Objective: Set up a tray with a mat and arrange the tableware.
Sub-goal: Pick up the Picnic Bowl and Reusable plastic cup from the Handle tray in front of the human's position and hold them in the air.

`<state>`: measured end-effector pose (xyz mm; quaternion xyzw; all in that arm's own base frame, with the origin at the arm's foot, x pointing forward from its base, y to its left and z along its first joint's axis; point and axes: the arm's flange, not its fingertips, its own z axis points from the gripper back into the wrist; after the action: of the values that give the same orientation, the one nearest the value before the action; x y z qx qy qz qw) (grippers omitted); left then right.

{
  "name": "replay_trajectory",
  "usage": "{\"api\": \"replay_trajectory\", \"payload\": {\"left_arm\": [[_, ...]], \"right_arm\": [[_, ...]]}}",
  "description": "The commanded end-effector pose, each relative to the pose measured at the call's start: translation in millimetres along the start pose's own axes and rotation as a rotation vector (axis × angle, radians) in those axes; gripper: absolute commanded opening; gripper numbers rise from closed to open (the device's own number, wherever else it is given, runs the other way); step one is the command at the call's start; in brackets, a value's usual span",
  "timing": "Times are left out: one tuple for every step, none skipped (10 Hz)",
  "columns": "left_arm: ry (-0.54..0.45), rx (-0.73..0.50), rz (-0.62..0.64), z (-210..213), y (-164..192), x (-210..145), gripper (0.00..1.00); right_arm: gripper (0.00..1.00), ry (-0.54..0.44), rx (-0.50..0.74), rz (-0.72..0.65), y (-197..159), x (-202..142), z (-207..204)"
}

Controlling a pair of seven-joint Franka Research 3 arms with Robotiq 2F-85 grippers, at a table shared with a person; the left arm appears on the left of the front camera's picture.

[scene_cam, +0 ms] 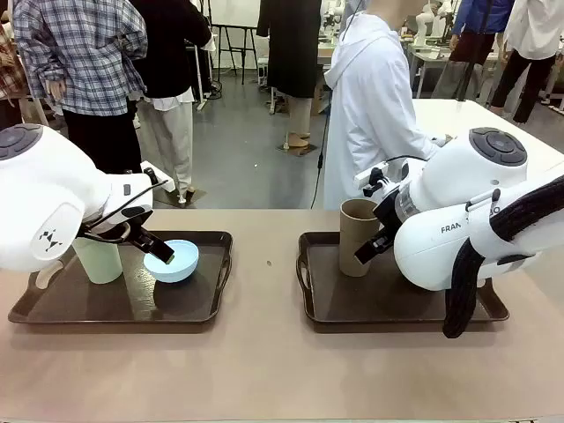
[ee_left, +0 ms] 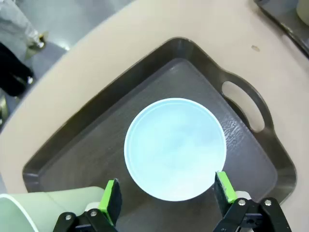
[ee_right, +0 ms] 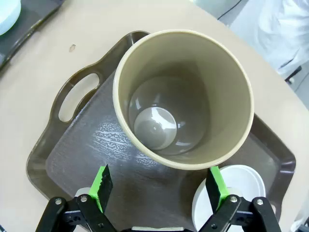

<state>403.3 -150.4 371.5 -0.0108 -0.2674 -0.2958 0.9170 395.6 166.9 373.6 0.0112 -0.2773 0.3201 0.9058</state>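
I have two trays side by side on the table [scene_cam: 264, 374], apart from each other. On the left tray [scene_cam: 53, 310] the left tumbler [scene_cam: 99, 262] stands at the left end, with the left bowl [scene_cam: 179, 263] near it on its right. On the right tray [scene_cam: 352, 310] the right tumbler [scene_cam: 354, 240] stands towards the left end. The right bowl [ee_right: 243, 187] sits just beside it, on the side away from the left tray. A person [scene_cam: 370, 115] stands behind the table, beyond the right tray.

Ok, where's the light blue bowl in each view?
Front: light blue bowl on the left tray's right half.
Left wrist: picture centre, on that tray.
Right wrist: cut off at the top-left corner.
Shared landmark: dark speck on the table beside that tray.
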Motion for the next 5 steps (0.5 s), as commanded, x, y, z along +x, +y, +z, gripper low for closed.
{"api": "replay_trajectory", "payload": {"left_arm": [[0.0,0.0,0.0,0.1,-0.1,0.0,1.0],[0.0,0.0,0.0,0.1,-0.1,0.0,1.0],[0.0,0.0,0.0,0.1,-0.1,0.0,1.0],[0.0,0.0,0.0,0.1,-0.1,0.0,1.0],[0.0,0.0,0.0,0.1,-0.1,0.0,1.0]], "right_arm": [[1.0,0.0,0.0,0.0,0.0,0.0,0.0],[1.0,0.0,0.0,0.0,0.0,0.0,0.0],[1.0,0.0,0.0,0.0,0.0,0.0,0.0],[1.0,0.0,0.0,0.0,0.0,0.0,0.0],[1.0,0.0,0.0,0.0,0.0,0.0,0.0]]}}
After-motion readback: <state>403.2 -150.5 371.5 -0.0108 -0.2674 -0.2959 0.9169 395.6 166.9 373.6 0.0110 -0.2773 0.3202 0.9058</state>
